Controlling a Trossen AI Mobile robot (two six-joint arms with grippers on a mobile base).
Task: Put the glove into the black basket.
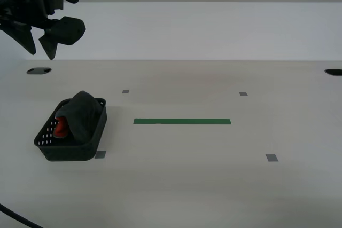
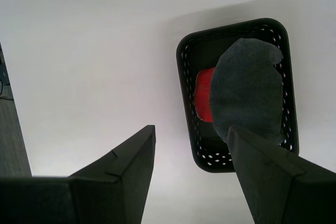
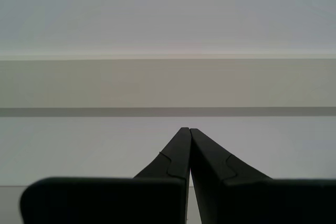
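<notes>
My second tool (image 2: 190,140) hangs wide apart and empty above the tabletop's (image 1: 214,185) far left corner. My first tool (image 3: 188,129) is pressed together, empty. The glove (image 1: 79,115) lies inside the black basket (image 1: 69,150) near the left edge.

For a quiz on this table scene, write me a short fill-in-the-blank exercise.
1. The glove lies in the black ____.
2. The jaws of my second gripper stand ____.
3. The jaws of my first gripper are ____.
4. The strip of tape at the middle of the table is ____.

Missing words: basket; open; shut; green
</notes>
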